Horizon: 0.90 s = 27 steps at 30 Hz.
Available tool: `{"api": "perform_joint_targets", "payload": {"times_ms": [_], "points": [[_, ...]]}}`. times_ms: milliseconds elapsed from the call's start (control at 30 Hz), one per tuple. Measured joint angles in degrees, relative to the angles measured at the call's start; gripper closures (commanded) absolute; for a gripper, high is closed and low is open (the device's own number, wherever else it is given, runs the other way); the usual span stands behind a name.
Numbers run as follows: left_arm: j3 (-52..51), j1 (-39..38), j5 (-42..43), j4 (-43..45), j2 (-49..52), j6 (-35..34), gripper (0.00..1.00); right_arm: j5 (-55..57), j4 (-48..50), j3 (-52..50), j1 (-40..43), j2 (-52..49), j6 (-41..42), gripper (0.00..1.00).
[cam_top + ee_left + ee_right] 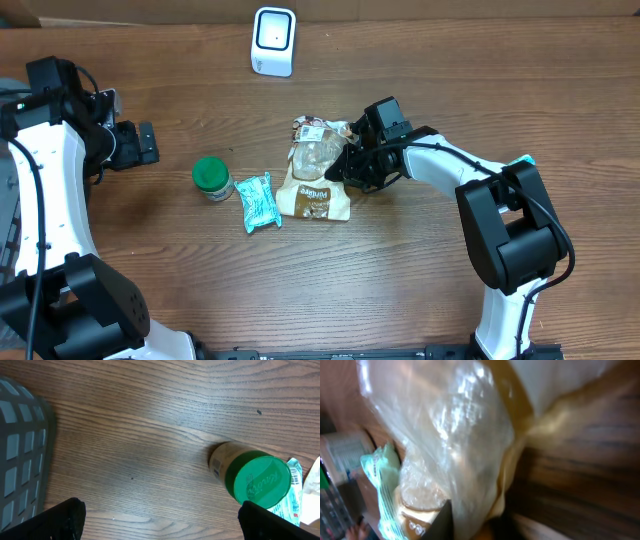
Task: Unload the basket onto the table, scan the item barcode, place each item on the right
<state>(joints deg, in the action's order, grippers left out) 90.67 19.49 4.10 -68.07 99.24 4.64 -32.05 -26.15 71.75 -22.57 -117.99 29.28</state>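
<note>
Wooden counter [400,290]: right jaws at mid-counter bag [316,190], grip unclear; left jaws open. Slick plastic could slip.

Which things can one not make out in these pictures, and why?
Whether the right hand grips the brown bag: the right wrist view is blurred; overhead, the hand's body covers its fingertips.
Its barcode: overhead, the label print is too small.
The teal packet: left wrist view, partly hidden by the jar.
The jar label text: left wrist view, too small.
</note>
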Motion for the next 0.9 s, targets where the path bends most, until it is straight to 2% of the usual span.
{"api": "perform_joint_targets", "payload": {"times_ms": [233,367,533,733,833,900], "points": [[0.0,0.0,0.0,-0.02,0.0,0.0,0.0,-0.13,-4.55,0.74,1.16,0.28,-0.76,0.96],[0.0,0.0,0.0,-0.02,0.0,0.0,0.0,-1.01,-11.72,1.57,4.76,3.34,-8.52,0.96],[0.0,0.0,0.0,0.0,0.0,0.0,0.0,-1.01,-15.67,5.01,6.67,11.72,-17.9,0.96],[0.0,0.0,0.0,0.0,0.0,0.0,0.0,-1.16,-12.24,8.83,6.27,29.35,-29.68,0.96],[0.0,0.0,0.0,0.0,0.0,0.0,0.0,-3.1,-12.46,8.83,6.27,31.12,-38.16,0.96],[0.0,0.0,0.0,-0.02,0.0,0.0,0.0,-3.52,-12.35,8.83,6.01,31.1,-40.79,0.96]]}}
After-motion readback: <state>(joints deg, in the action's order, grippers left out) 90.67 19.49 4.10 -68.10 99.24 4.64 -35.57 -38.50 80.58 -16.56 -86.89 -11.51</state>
